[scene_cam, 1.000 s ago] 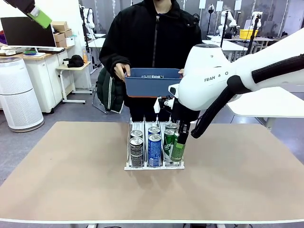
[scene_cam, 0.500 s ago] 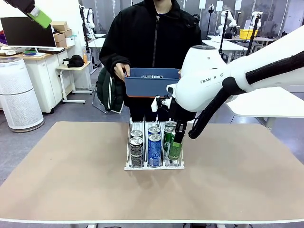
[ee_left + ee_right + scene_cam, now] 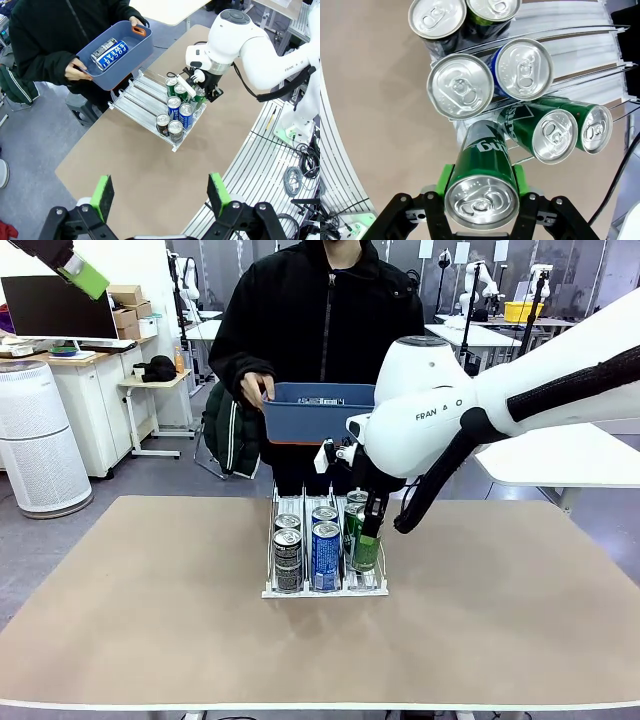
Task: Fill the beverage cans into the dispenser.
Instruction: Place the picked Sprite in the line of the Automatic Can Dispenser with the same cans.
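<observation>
I see the right gripper (image 3: 371, 528) grasping a green can (image 3: 364, 554) mid-frame at the dispenser (image 3: 325, 591); left gripper (image 3: 161, 193) jaws released.

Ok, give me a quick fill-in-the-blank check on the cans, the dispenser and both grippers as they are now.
1. The right gripper is shut on a ___ beverage can.
2. The middle lane of the dispenser holds two upright ___ cans.
3. The left gripper has its jaws ___, with nothing between them.
4. The person at the far side holds a ___ bin.

Missing words: green; blue; open; blue.
</observation>
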